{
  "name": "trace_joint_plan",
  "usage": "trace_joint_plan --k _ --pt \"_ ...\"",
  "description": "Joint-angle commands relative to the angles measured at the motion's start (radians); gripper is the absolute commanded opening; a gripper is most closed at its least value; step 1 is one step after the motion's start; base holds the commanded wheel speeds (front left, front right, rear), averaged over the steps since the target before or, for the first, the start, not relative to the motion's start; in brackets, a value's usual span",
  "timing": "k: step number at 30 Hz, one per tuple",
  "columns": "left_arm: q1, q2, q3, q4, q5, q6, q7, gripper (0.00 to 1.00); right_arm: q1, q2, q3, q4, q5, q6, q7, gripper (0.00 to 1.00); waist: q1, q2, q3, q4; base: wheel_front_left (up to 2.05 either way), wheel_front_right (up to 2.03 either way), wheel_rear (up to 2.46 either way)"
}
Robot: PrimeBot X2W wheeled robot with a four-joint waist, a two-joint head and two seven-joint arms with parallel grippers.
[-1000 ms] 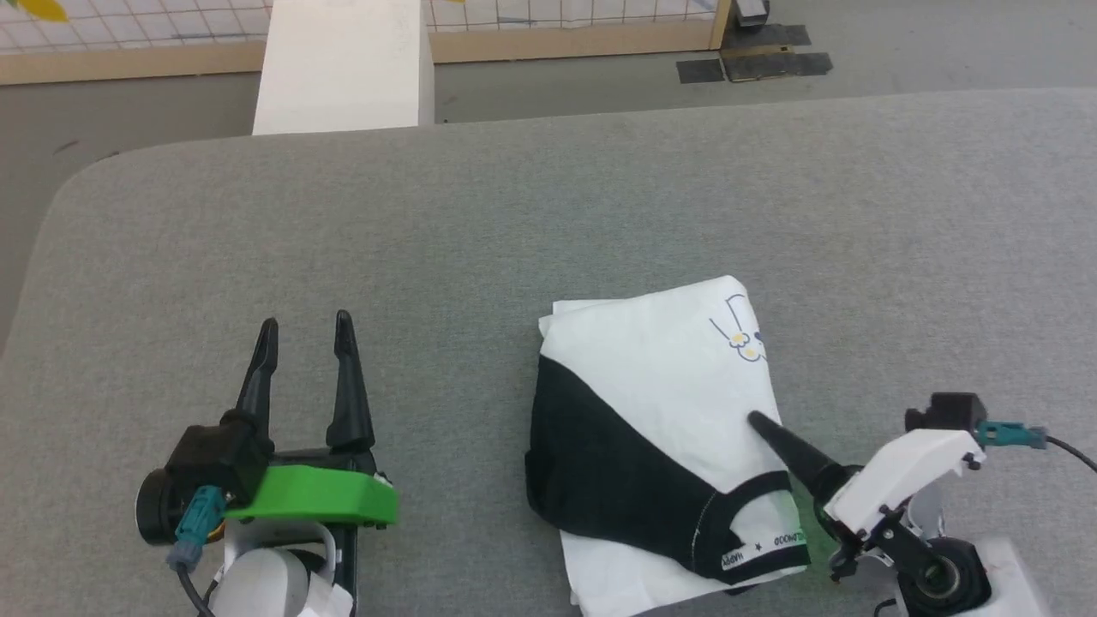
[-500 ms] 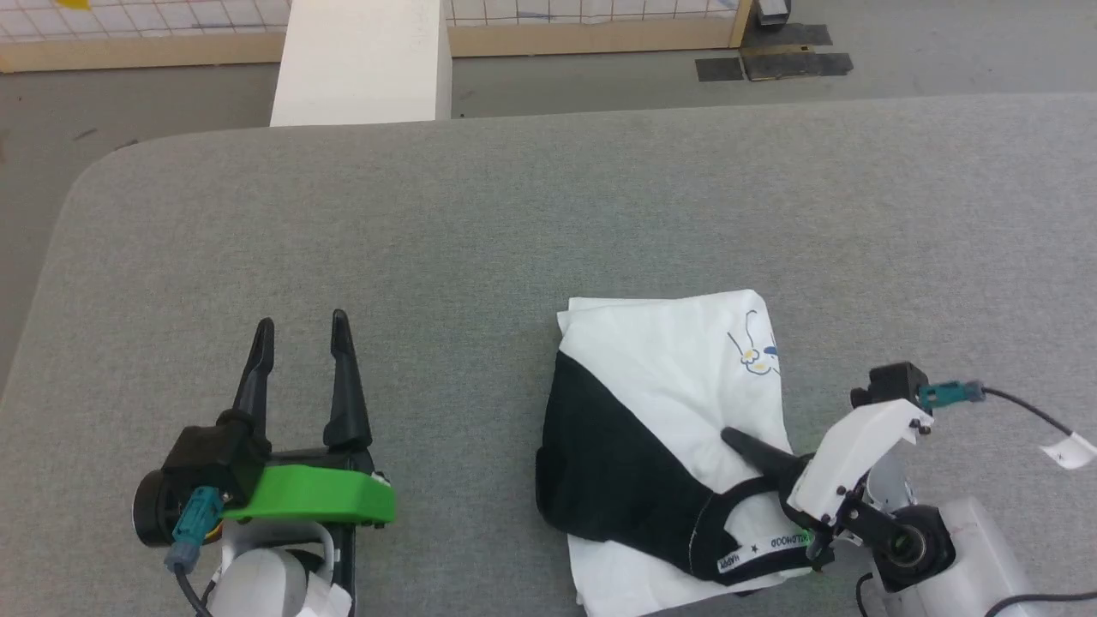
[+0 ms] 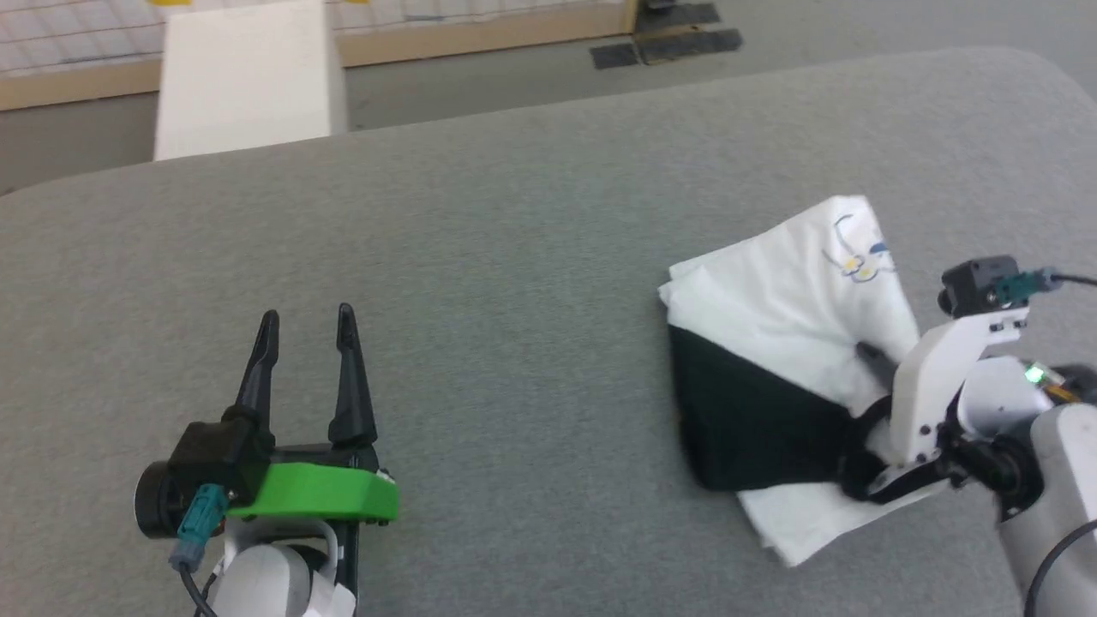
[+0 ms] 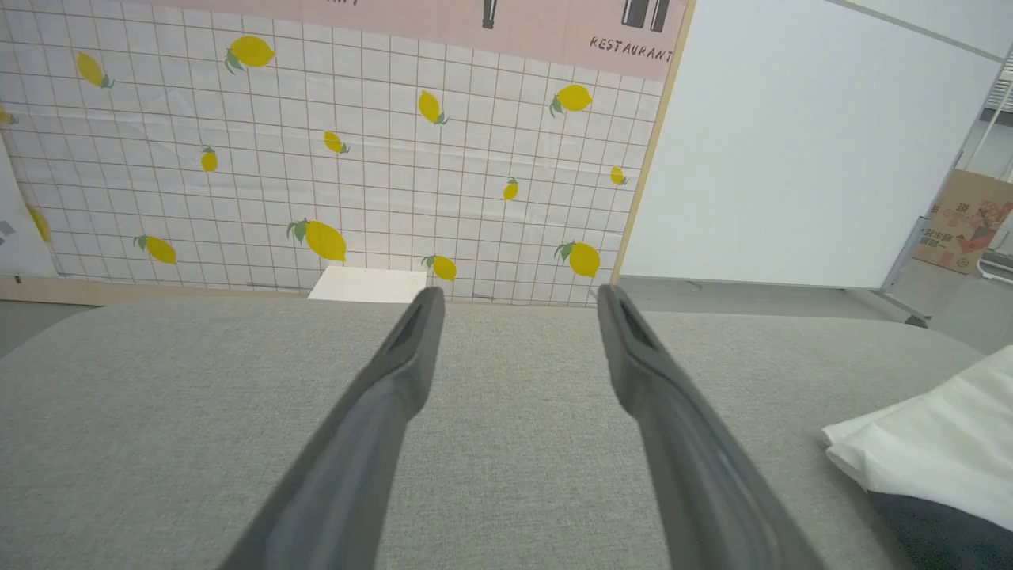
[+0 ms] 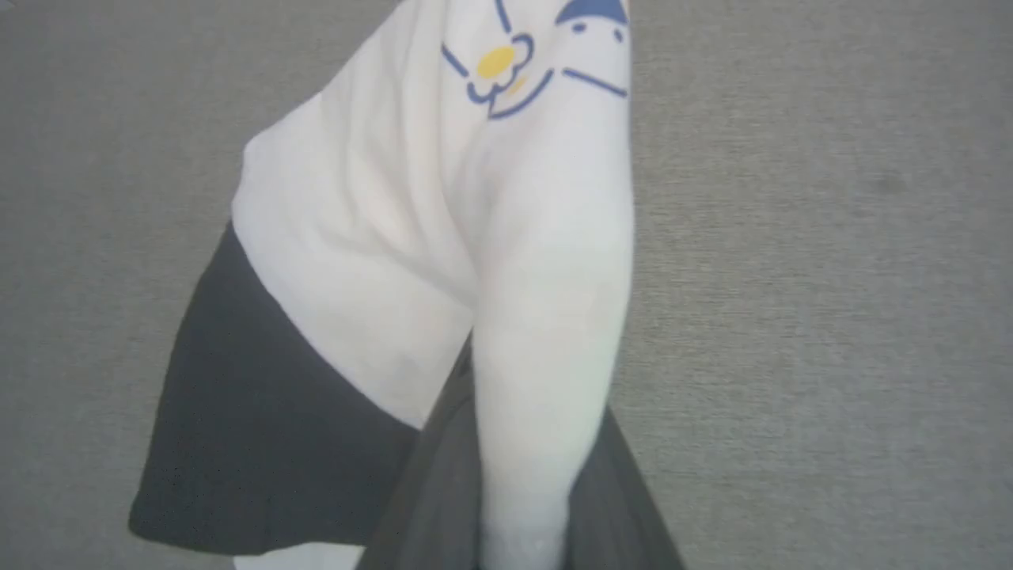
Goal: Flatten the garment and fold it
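The garment (image 3: 771, 308) is held folded over the grey-covered desk (image 3: 514, 257) at the right of the head view, a white wad with a black sleeve (image 3: 754, 428) laid across its lower left part and a small blue-and-yellow print (image 3: 857, 257) near its upper corner. The right tool (image 3: 867, 351) comes in from the lower right edge of that view and holds up a fold of the cloth just right of the sleeve. In the right wrist view a raised ridge of the white garment (image 5: 356, 237) runs down the middle of the frame and passes between the two dark fingers (image 5: 419, 507) at the bottom edge, so this tool is narrowed on a fold of the cloth; the print (image 5: 498, 67) sits at the top of that frame and the sleeve (image 5: 261, 412) at lower left. The left tool (image 3: 307, 315) is at the lower left of the head view, well apart from the garment, its fingers spread wide with nothing between them. In the left wrist view the left tool (image 4: 519, 293) points across bare grey cover, with the garment (image 4: 934, 443) at the lower right edge and a lemon-patterned wall (image 4: 316, 158) across the upper left.
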Motion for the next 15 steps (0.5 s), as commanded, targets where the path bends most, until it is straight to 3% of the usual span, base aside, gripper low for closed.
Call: trace_joint_plan --k 1,8,15 --pt "-0.019 -0.002 0.000 -0.001 0.020 -0.007 -0.004 1.00 -0.032 -0.032 0.015 -0.006 -0.035 -0.002 0.001 0.00 0.0000 0.0000 0.040 -0.079 0.00 0.00 0.00" --pt "-0.082 0.006 -0.003 -0.004 0.064 -0.027 -0.004 1.00 -0.145 -0.141 0.064 0.062 -0.103 -0.002 -0.055 0.00 0.0000 0.0000 0.139 -0.169 0.00 0.00 0.00" --pt "-0.151 0.043 -0.009 -0.010 0.105 -0.038 -0.003 1.00 -0.270 -0.208 0.035 0.224 -0.187 -0.002 -0.187 0.00 0.0000 0.0000 0.250 -0.205 0.00 0.00 0.00"
